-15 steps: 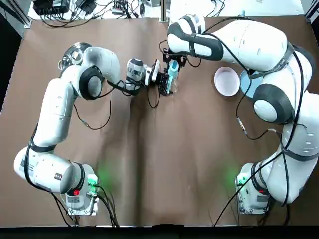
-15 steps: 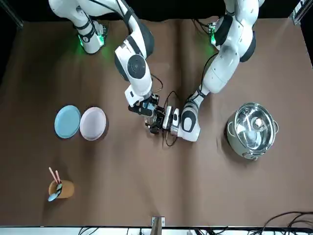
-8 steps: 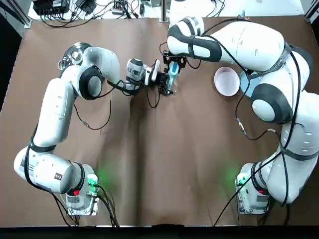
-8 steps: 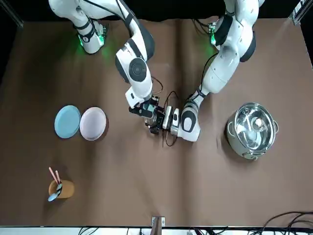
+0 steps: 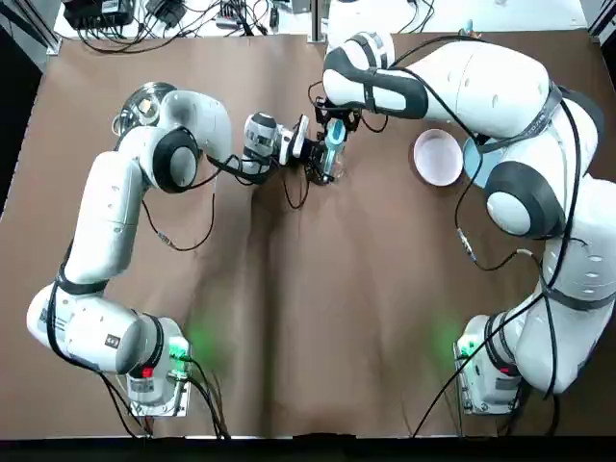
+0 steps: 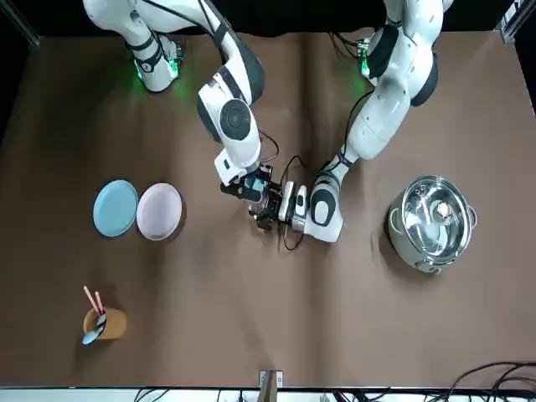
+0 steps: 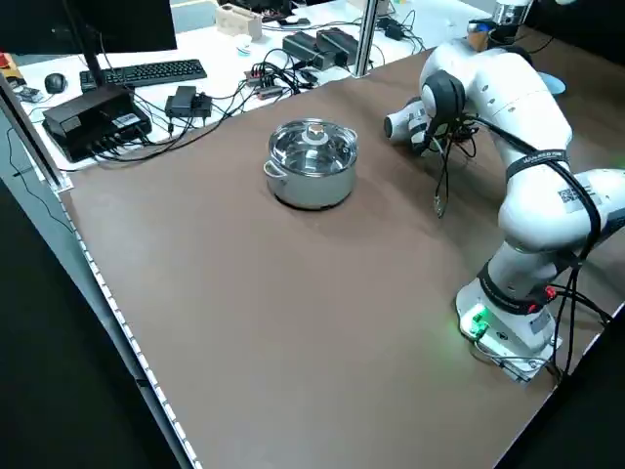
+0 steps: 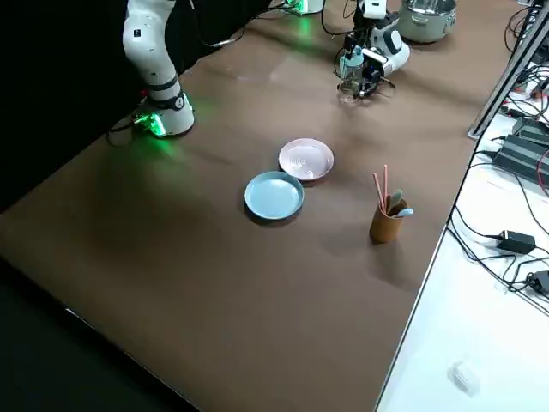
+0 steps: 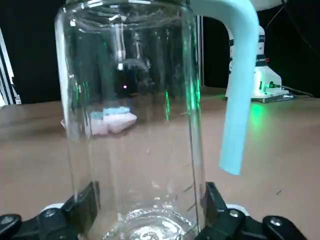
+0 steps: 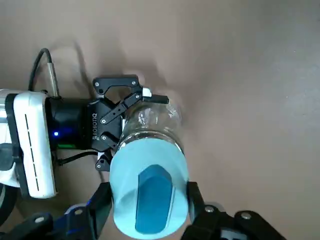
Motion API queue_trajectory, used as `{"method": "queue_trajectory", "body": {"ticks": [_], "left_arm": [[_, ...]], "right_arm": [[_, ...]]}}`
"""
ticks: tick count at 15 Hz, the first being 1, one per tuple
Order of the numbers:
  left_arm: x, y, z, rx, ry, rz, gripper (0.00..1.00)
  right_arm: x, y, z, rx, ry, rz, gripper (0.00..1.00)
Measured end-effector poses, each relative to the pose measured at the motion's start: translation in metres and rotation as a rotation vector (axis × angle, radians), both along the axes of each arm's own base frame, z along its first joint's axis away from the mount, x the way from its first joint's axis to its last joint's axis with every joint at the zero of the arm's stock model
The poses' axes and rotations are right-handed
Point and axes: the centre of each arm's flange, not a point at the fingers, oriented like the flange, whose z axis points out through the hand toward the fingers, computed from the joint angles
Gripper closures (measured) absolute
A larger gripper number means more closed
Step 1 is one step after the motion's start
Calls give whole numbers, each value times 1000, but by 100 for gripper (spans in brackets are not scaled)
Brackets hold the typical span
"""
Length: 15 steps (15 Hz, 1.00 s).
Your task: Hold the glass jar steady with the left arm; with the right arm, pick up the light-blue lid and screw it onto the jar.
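Presently the glass jar (image 9: pixel 130 125) stands upright on the table (image 5: pixel 337 318), mouth upward, near the far middle. The left claw (image 9: pixel 147 220) reaches in level from the side and is closed on the jar's lower wall, one finger on either flank. The right claw (image 10: pixel 148 210) hangs directly overhead, pointing down, closed on the light-blue lid (image 10: pixel 150 185) across its rim. The lid lies flat at the jar's mouth, on the jar's upright axis; whether its thread has caught cannot be determined. Judgement: the coming turn depends on lid and mouth remaining concentric.

The jar appears empty. To the robot's right, the pink bowl (image 6: pixel 159 211) and blue plate (image 6: pixel 115 208) show nothing inside. The steel pot (image 7: pixel 312 161), to the left, is covered.
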Motion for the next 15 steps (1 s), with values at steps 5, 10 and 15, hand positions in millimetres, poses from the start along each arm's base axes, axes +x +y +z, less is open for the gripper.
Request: {"method": "queue_trajectory", "body": {"ticks": [5, 10, 15], "left_arm": [[0, 0, 0, 0, 1, 0, 7], [0, 0, 0, 0, 1, 0, 7], [0, 0, 0, 0, 1, 0, 7]], "right_arm": [[1, -1, 1, 1, -2, -7, 33], [8, -4, 2, 5, -11, -20, 33], [7, -3, 1, 2, -11, -38, 33]]}}
